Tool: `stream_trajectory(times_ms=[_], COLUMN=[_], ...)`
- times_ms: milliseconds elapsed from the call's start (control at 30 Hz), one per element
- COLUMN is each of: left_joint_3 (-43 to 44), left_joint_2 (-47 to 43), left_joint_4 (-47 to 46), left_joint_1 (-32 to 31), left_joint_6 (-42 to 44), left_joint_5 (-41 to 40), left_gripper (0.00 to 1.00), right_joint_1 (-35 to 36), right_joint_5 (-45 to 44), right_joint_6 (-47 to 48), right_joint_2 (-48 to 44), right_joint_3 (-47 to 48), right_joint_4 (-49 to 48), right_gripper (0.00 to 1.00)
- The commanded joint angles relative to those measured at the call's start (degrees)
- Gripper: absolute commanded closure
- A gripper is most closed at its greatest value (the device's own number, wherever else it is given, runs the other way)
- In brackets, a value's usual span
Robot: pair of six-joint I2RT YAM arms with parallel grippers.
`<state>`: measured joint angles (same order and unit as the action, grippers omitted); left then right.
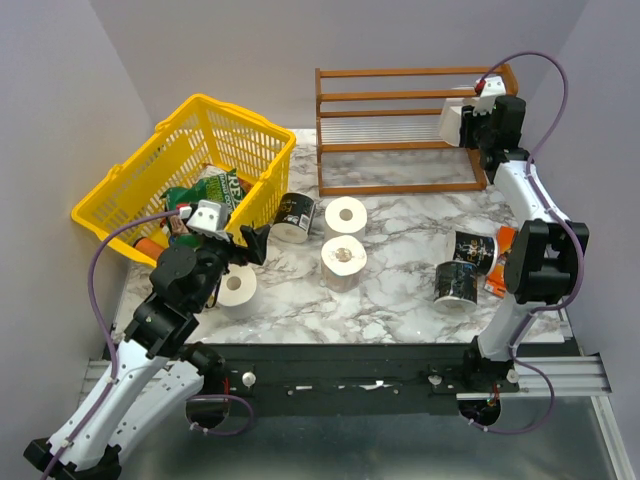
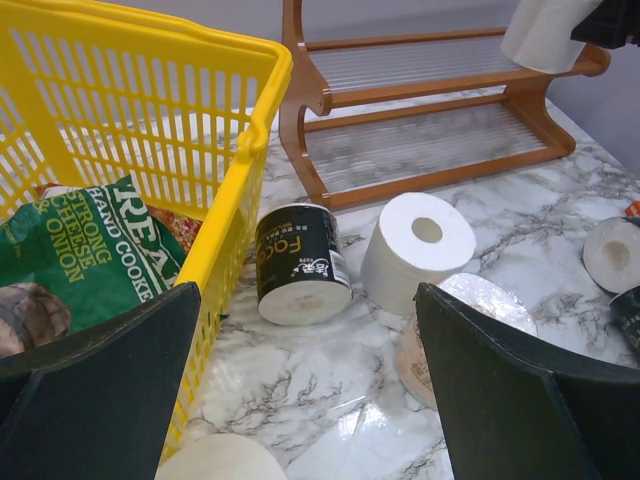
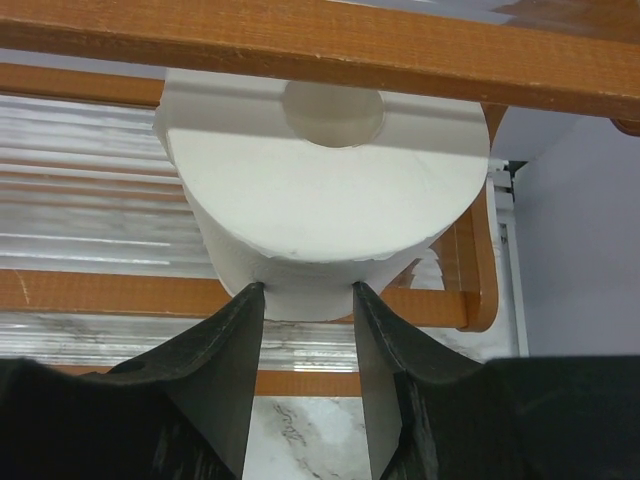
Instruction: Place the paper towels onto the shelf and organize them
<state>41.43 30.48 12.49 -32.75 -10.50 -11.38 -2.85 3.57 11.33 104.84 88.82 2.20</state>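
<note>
The reddish-brown shelf (image 1: 400, 130) stands at the back of the table. My right gripper (image 1: 470, 128) is opening and letting go of a white paper towel roll (image 1: 452, 122) at the right end of the shelf's upper tier. In the right wrist view my right gripper's fingertips are at the near side of the roll (image 3: 320, 190) just under a top rail (image 3: 300, 40). My left gripper (image 1: 240, 245) is open and empty, well above the table beside the basket. A bare roll (image 1: 346, 216), a wrapped roll (image 1: 343, 260) and another bare roll (image 1: 238, 288) stand on the marble.
A yellow basket (image 1: 128, 162) with snack packets sits at the left, close to my left gripper. Three black-wrapped rolls lie on the table: one by the basket (image 1: 293, 217) and two at the right (image 1: 474, 247) (image 1: 456, 285), next to an orange packet (image 1: 503, 260).
</note>
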Motion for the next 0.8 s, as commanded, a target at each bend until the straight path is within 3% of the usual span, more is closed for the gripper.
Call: stream_trajectory(times_ms=[0, 200, 400, 633, 767], left_joint_3=[-0.7, -0.2, -0.5, -0.3, -0.1], left_joint_2=[-1.4, -0.8, -1.8, -1.0, -0.6], left_joint_4=[-1.3, -0.3, -0.6, -0.6, -0.6], left_joint_1=[-0.2, -0.3, -0.4, -0.5, -0.5], left_joint_6=[0.2, -0.3, -0.7, -1.2, -1.1], left_joint_5=[-1.1, -2.1, -1.6, -1.0, -1.4], left_gripper=[0.01, 0.01, 0.01, 0.01, 0.01], right_joint_1=[0.0, 0.0, 2.3, 15.4, 27.0], right_joint_5=[2.6, 4.1, 11.3, 8.6, 1.7], right_joint_6=[-3.1, -4.8, -10.3, -22.2, -24.0], right_joint_2=[1.1, -6.1, -16.4, -22.6, -25.2], right_joint_3=[1.8, 0.4, -3.6, -8.6, -14.4], right_joint_4=[-1.5, 5.4, 15.2, 31.0, 30.6], right_gripper=[0.50, 0.48, 0.48, 0.48, 0.47])
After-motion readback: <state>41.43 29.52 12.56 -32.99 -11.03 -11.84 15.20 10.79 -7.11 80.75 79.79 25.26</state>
